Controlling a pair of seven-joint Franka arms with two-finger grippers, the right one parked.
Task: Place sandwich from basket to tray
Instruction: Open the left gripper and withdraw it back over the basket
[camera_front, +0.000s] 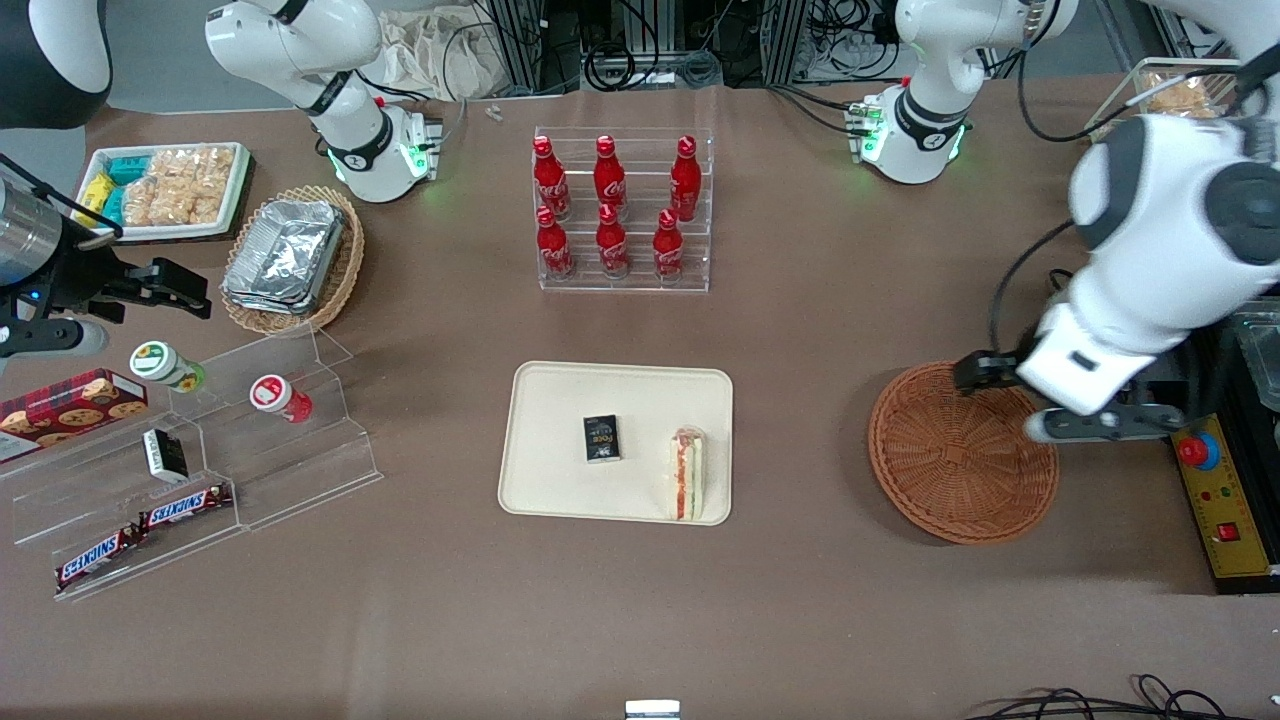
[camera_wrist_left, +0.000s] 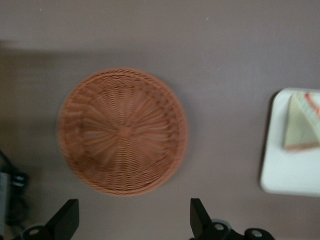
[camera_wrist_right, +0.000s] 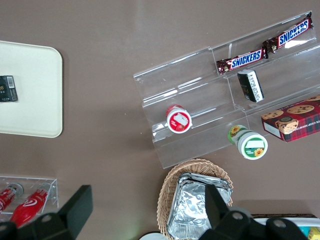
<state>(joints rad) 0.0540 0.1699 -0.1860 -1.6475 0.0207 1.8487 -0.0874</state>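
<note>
The triangular white-bread sandwich (camera_front: 687, 473) with orange-red and green filling lies on the flat cream rectangular tray (camera_front: 560, 400), at the edge nearest the round reddish-brown wicker basket (camera_front: 950, 480), beside a small black packet (camera_front: 602, 438). The basket is empty, so the transfer is still to be done. The left gripper (camera_wrist_left: 131, 220) hangs above the basket's rim, fingers spread wide, holding nothing. The risks left are small: a low retreat could clip the basket's rim and drag it toward the tray, and any nudge to the tray could tip the sandwich over its low rim.
</note>
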